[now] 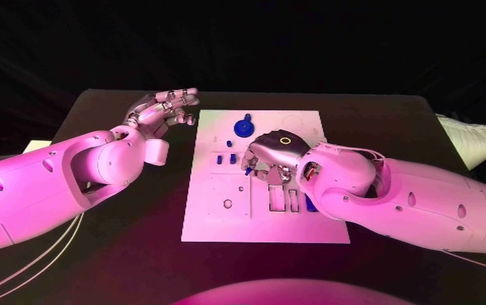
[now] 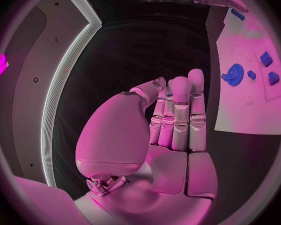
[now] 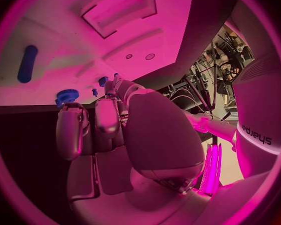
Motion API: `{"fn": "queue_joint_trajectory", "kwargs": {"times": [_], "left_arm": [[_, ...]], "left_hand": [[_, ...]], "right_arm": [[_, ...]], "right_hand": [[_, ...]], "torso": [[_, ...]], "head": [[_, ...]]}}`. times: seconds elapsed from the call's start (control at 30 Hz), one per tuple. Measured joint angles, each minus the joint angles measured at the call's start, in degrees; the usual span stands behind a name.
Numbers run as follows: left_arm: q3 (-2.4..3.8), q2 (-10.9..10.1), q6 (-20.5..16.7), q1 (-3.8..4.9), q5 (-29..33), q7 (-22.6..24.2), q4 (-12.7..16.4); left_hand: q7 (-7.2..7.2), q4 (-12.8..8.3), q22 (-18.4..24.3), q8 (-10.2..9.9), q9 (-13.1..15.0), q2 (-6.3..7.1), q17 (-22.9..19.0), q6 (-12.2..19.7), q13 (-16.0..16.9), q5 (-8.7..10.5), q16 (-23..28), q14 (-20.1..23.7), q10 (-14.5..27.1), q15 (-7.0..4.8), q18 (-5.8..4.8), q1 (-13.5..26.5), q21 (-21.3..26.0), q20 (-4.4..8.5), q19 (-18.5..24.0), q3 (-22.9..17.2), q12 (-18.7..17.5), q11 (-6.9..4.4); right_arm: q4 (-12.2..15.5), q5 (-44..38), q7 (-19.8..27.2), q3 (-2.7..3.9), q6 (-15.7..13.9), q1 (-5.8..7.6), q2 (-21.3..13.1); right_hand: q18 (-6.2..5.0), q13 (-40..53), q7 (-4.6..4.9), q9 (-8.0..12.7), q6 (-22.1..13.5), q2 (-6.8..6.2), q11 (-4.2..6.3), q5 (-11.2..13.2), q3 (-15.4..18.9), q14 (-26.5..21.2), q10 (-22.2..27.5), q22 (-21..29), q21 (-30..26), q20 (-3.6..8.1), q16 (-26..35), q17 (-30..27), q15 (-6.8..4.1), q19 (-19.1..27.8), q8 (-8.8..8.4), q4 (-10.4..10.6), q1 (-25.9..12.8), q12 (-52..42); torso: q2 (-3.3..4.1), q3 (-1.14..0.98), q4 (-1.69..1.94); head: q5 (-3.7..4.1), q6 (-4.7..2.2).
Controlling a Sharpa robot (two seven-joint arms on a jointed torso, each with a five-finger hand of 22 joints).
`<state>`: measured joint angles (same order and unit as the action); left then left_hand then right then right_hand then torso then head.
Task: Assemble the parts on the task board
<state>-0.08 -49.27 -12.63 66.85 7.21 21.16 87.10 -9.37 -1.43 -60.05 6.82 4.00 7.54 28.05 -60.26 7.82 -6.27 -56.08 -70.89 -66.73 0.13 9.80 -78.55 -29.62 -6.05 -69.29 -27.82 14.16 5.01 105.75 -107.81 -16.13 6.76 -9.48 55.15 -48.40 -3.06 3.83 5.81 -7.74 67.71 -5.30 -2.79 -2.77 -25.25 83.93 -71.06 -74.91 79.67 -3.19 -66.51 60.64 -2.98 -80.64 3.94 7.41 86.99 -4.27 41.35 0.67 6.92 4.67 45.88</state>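
The task board (image 1: 265, 178) is seen lying flat in the middle of the black table (image 1: 405, 115), with its long side running away from the robot. A blue gear-like part (image 1: 243, 126) is seated near the far end of the board, and small blue block parts (image 1: 224, 157) are seen just nearer, toward the board's left side. The right hand (image 1: 272, 156) is held over the middle of the board, fingers curled downward; something blue (image 1: 248, 170) shows at its fingertips, but whether it is pinched or merely lies beneath cannot be told. In the right wrist view the fingers (image 3: 106, 116) are seen bunched together close to the gear-like part and the small pieces. An elongated blue part (image 3: 27, 64) is seen lying flat on the board, well apart from that hand. The left hand (image 1: 162, 110) is held above the table just beside the board's far left corner, fingers loosely extended, nothing in it. Judged risks: the small piece could slip or tilt between the fingertips if the pinch is shallow; the neighbouring block parts could be knocked by the curled fingers; the unheld board could shift under a sideways push.
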Motion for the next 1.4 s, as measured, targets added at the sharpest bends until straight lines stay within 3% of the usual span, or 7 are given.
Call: {"fn": "queue_joint_trajectory", "kwargs": {"times": [0.23,0.47,1.4], "left_arm": [[0.0,0.2,0.0,-0.01,-0.1,0.0,0.2],[0.0,0.3,0.0,-0.02,-0.2,0.0,0.3],[0.0,0.3,0.1,-0.02,-0.4,-0.4,0.0]], "left_hand": [[0.0,0.0,0.0,0.0,0.0,0.0,0.0,0.0,0.0,0.0,0.0,0.0,0.0,0.01,0.0,0.0,0.0,0.0,0.0,0.0,0.0,0.0],[0.0,0.0,0.0,0.0,0.0,0.0,0.0,0.0,0.0,0.0,0.0,0.0,0.2,0.02,0.0,0.0,0.0,0.0,0.0,0.0,0.0,-0.2],[0.0,0.0,0.1,0.0,0.0,0.0,-0.1,0.0,0.0,0.0,0.0,0.1,0.2,-0.11,-0.01,0.0,0.2,0.0,0.0,0.0,0.3,-0.2]], "right_arm": [[-1.9,0.3,1.0,-0.46,0.4,-1.44,2.0],[-2.8,0.5,1.6,-0.68,0.9,-1.98,2.6],[-3.0,0.6,2.0,-0.9,2.7,-2.08,3.5]], "right_hand": [[0.0,0.0,0.23,0.0,0.1,0.0,-0.01,-0.2,-0.4,0.0,0.0,0.0,0.0,0.0,-0.2,0.0,0.0,0.0,-0.11,-0.4,0.0,0.1],[0.0,0.0,0.26,0.0,0.1,-0.15,-0.01,-0.2,-0.4,0.2,0.0,0.0,0.0,-0.21,-0.2,0.1,0.21,-0.2,-0.27,-0.4,-0.2,0.1],[0.0,-0.1,0.37,-0.1,-0.2,-0.23,-0.26,-0.2,-0.5,0.0,0.0,0.0,0.0,-0.21,-0.2,0.1,0.43,-0.2,-0.2,-0.6,-0.8,0.2]], "torso": [[0.03,0.0,-0.11],[0.04,-0.05,-0.15],[0.02,-0.04,-0.14]], "head": [[-1.29,0.63],[-1.97,1.06],[-2.64,1.75]]}}
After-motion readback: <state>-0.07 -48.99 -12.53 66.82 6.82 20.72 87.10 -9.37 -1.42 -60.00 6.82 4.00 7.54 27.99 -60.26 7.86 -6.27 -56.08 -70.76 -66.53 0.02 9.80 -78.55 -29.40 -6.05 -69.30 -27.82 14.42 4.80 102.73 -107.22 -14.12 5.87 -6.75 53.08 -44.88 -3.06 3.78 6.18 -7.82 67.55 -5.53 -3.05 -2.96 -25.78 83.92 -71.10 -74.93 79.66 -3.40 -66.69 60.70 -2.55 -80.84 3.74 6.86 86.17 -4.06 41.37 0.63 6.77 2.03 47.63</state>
